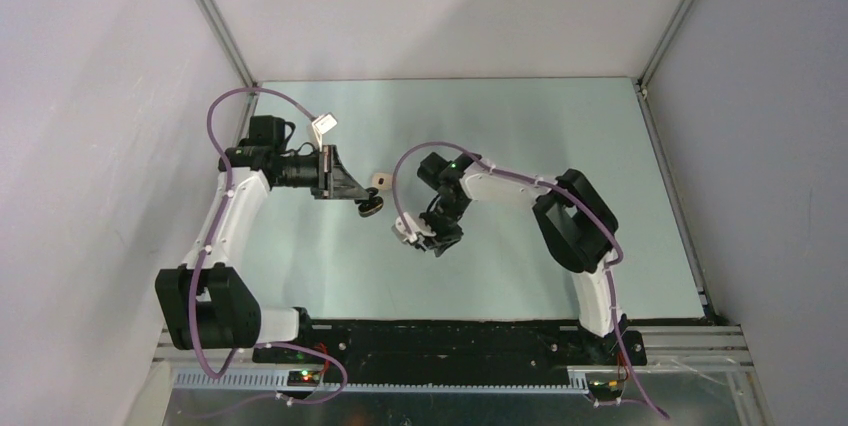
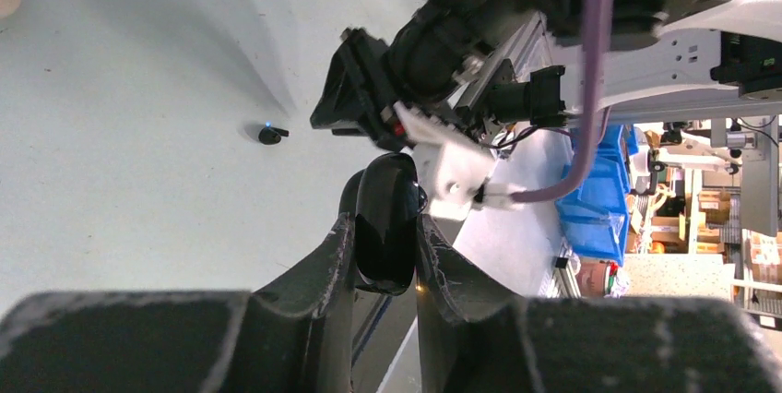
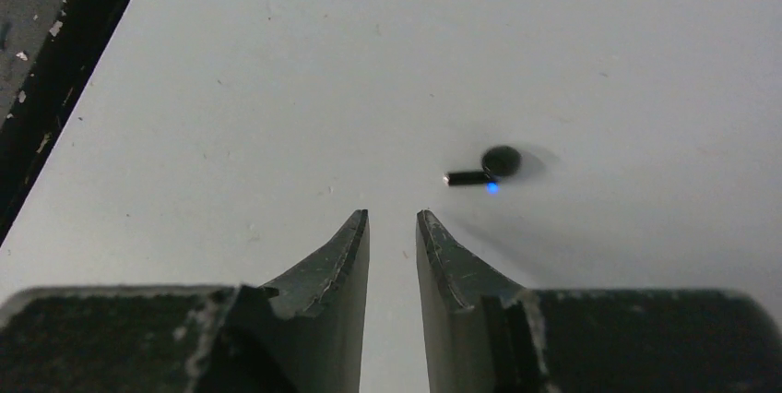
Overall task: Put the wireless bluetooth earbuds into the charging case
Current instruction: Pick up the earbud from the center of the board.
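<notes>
Fingers of the left gripper (image 2: pixel 385 220) are filling the foreground of the left wrist view, clenching the glossy black charging case (image 2: pixel 388 185) between them. Beyond, one black earbud (image 2: pixel 268 135) is lying on the table (image 2: pixel 111 190), well apart from the case. Right wrist view: the right gripper (image 3: pixel 392 218) is hanging over the table, jaws slightly parted with nothing between them. The earbud is sitting ahead and to the right of the tips, its stem running crosswise, a blue light glowing beside it. Judgement: this arm is the nearer one and is needing a shift rightward. Top view: a cream piece (image 1: pixel 378 182) is lying just beyond the held case; the earbud is not showing here.
</notes>
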`<state>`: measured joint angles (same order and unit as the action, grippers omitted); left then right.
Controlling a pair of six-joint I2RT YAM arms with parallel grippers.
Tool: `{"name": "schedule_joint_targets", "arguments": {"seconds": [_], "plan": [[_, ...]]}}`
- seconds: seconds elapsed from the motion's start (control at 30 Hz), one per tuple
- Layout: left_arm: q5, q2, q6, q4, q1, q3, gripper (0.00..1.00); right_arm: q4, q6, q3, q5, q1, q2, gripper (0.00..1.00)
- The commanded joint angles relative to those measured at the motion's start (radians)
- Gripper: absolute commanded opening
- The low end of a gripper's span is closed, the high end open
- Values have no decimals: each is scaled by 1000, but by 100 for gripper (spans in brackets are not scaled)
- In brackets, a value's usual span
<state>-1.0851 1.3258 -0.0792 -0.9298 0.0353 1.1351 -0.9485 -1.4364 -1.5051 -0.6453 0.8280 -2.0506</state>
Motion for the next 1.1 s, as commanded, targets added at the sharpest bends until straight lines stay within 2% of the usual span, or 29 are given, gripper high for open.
{"name": "schedule_joint_targets", "arguments": {"seconds": [0.0, 0.23, 0.47, 1.07], "plan": [[-38, -33, -9, 12, 8, -5, 0, -16, 3, -24, -95, -48, 102, 29], [-23, -29, -10, 11, 7, 0, 0, 41, 22, -77, -148, -54, 39, 34], [-21, -19, -11, 12, 7, 0, 0, 54, 139, -170, -188, -46, -39, 36], [-27, -5, -14, 11, 7, 1, 0, 132, 380, -172, -50, 3, -78, 41]]}}
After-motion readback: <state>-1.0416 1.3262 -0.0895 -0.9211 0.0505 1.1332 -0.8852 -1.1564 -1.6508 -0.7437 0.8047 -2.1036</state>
